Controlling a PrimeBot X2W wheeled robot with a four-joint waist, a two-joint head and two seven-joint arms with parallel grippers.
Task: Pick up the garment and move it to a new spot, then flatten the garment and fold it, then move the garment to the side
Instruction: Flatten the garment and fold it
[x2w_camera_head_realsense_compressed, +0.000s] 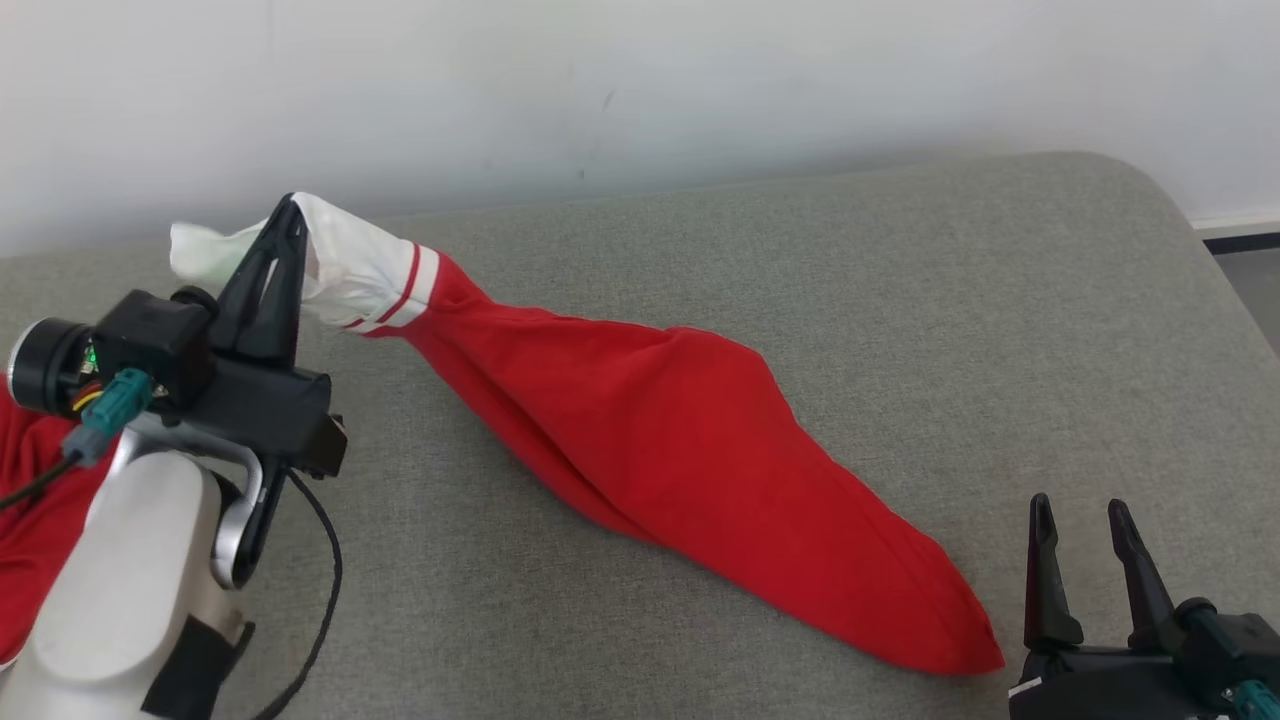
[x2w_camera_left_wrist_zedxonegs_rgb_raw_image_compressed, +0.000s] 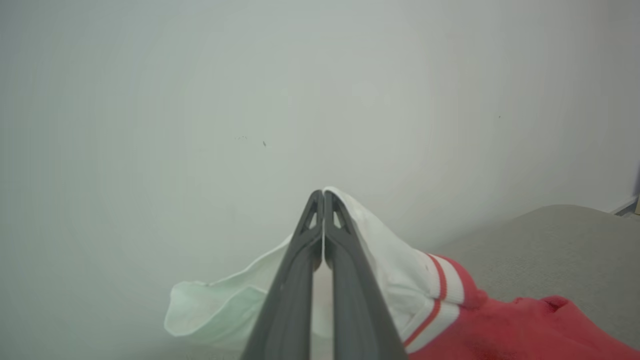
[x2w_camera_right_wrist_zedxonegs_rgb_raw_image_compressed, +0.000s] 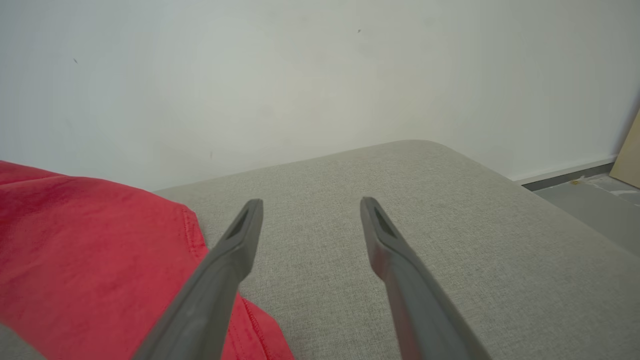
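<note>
- Left end effector (x2w_camera_head_realsense_compressed: 290, 212) has its fingers pressed together on the white cuff (x2w_camera_head_realsense_compressed: 350, 265) of the red garment (x2w_camera_head_realsense_compressed: 680, 430), pinching it right at the tips. The cuff is held up off the grey cushion (x2w_camera_head_realsense_compressed: 900, 280), close to the wall (x2w_camera_head_realsense_compressed: 640, 80).
- The rest of the garment trails down from the cuff in a long red strip. It lies across the cushion and ends just beside the right end effector (x2w_camera_head_realsense_compressed: 1080, 505).
- The right end effector's fingers are wide apart with nothing in them, parked low by that far red end.
- There's more red cloth (x2w_camera_head_realsense_compressed: 25, 500) tucked behind the left forearm. Can't tell if it's the same piece.
- My read: this is the pick-up-and-move step, one end lifted and the rest dragging.
- That tip pinch on thin cuff fabric looks slippy to me, so I'd lift slow and steady, no jerks.
- I'd bring the right one onto the far end before hauling, so the cloth travels stretched between two points rather than bunching.
- Set it down mid-cushion, well clear of the rounded corner, leaving room to flatten it.
</note>
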